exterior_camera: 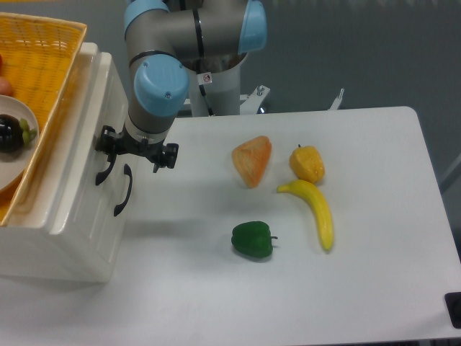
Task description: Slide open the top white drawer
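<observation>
Single fixed camera, looking down at a white desk (346, 288). Cream-white cabinet (68, 231) sits at the left edge of the desk, front face turned toward the arm. The top white drawer (94, 122) is the upper band of that front; its curved black handle (105, 171) shows just below the gripper's left side. Drawer front looks about flush with the cabinet face, though the steep angle makes that hard to judge. Lower drawer (90, 223) sits beneath it with its own black handle (124, 190), untouched.

Gripper (137, 149) hangs from the blue-capped wrist (160, 88) of the grey arm (187, 32), right at the top drawer's front, black fingers (108, 139) up against the upper handle. Jaws: wide open, not closed round the handle.

On top of the cabinet, a yellow wicker basket (50, 50) holding a white plate (21, 155) with a dark round fruit (9, 134), both cut by the left frame edge.

Out on the desk, well apart from the cabinet: orange-pink lumpy piece of food (252, 160), small yellow pepper (307, 163) just right of it, banana (315, 210) below the pepper with its top end almost touching it, green pepper (253, 239) nearer the camera. Black object (454, 308) clipped at the lower right corner.
</observation>
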`<state>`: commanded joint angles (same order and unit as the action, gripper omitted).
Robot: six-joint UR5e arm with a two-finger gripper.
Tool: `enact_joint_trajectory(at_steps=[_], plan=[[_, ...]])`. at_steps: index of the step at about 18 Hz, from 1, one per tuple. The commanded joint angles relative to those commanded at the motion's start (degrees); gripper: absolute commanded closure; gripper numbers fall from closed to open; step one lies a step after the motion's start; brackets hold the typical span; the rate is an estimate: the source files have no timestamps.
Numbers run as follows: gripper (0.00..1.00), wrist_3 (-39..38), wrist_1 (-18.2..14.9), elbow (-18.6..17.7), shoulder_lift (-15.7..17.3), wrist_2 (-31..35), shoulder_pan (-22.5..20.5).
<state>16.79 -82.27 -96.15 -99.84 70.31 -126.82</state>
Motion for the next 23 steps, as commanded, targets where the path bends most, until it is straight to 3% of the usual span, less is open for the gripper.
enact_joint_trajectory(at_steps=[18,23], plan=[[0.00,0.9,-0.2,0.4,0.2,2.4,-6.0],[0.00,4.4,-1.8,0.4,0.2,2.5,-8.2]])
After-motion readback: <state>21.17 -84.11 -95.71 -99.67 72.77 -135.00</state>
